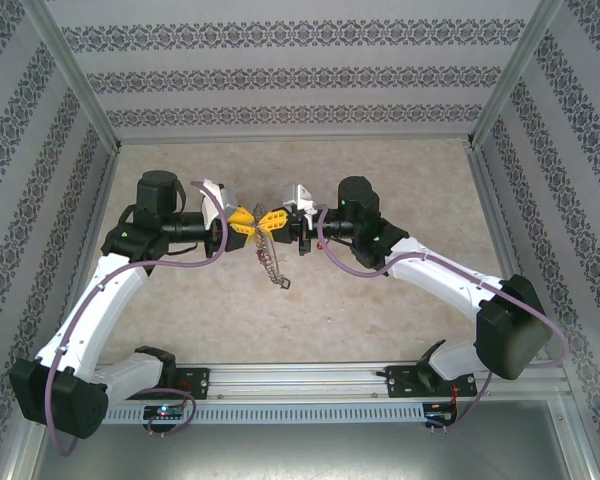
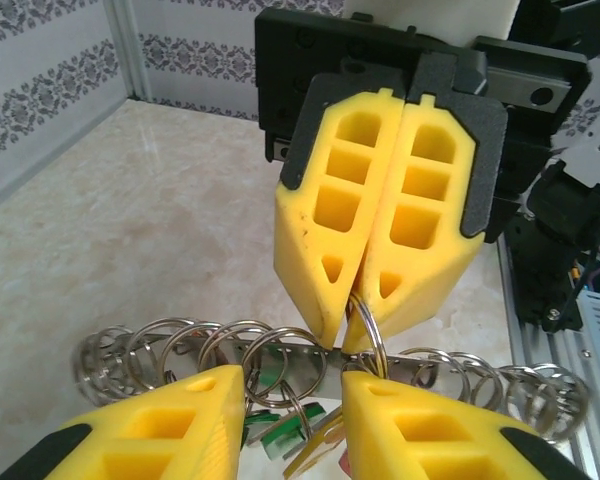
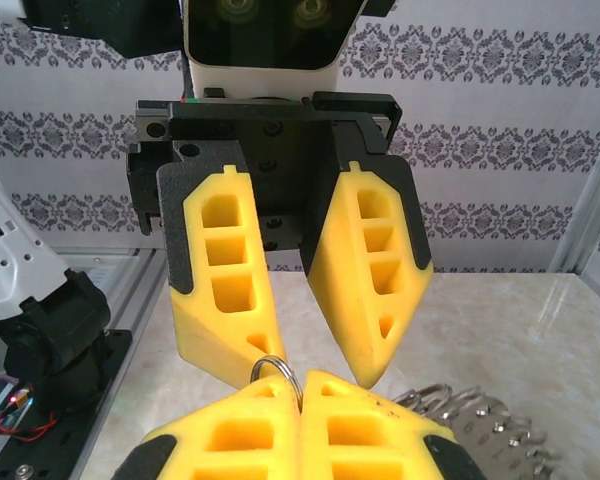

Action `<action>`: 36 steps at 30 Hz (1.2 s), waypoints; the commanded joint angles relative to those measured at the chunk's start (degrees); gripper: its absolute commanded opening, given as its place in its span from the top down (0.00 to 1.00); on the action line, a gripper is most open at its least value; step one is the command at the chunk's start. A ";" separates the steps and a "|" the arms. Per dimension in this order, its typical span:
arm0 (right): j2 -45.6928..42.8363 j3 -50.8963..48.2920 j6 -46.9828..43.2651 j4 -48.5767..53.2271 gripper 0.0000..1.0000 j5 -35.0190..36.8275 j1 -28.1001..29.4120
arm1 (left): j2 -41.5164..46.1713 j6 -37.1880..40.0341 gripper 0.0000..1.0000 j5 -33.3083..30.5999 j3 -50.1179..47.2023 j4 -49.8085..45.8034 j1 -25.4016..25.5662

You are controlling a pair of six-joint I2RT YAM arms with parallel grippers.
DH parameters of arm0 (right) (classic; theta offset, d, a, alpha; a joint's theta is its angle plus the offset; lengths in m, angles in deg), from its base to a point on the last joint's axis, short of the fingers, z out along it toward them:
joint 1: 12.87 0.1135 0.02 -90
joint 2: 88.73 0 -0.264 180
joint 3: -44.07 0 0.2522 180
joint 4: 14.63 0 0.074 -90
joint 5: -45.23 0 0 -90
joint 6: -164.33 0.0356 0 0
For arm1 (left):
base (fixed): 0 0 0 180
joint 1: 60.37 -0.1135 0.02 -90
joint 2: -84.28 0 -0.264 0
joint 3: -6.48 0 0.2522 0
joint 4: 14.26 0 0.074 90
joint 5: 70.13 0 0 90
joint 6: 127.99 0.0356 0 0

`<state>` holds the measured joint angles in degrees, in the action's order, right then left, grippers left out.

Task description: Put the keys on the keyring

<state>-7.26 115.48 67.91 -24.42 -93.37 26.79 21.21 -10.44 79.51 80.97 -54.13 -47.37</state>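
Both grippers meet nose to nose above the middle of the table. My right gripper [image 1: 272,220] [image 3: 300,385] [image 2: 348,340] is shut on a small silvery split ring [image 3: 276,366] [image 2: 368,325]. That ring belongs to the keyring [image 2: 280,362] [image 1: 270,265] [image 3: 470,410], a grey metal strip strung with several rings, which dangles below the grippers. Keys [image 2: 302,428] with green and yellow tags hang under it. My left gripper [image 1: 248,224] [image 2: 292,385] is open, one finger [image 3: 365,300] to each side of the pinched ring, and the strip crosses just behind its tips.
Patterned walls [image 1: 300,70] close in the beige tabletop [image 1: 400,180] on three sides. An aluminium rail [image 1: 310,380] with the arm bases runs along the near edge. The right arm's black joints [image 2: 560,250] stand close behind its gripper.
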 commanded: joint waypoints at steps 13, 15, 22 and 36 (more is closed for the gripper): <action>-0.86 1.37 -2.02 -2.70 1.00 1.34 -0.11 | 1.30 9.64 0.61 4.91 1.66 -10.36 1.11; -0.93 1.24 -2.02 -2.82 1.00 1.18 -0.19 | 1.24 10.47 0.60 5.14 1.20 -10.83 1.13; -1.05 1.07 -2.37 -3.08 1.00 1.11 -0.20 | 1.54 7.58 0.59 5.67 0.18 -6.84 1.15; -0.80 1.95 -5.32 -0.32 1.00 1.44 0.74 | 0.28 3.53 0.67 6.24 1.32 -3.12 1.15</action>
<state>-7.26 115.52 64.66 -23.19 -92.78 27.05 21.61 -5.55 82.48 81.54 -59.71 -46.83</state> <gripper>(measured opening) 0.049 0.333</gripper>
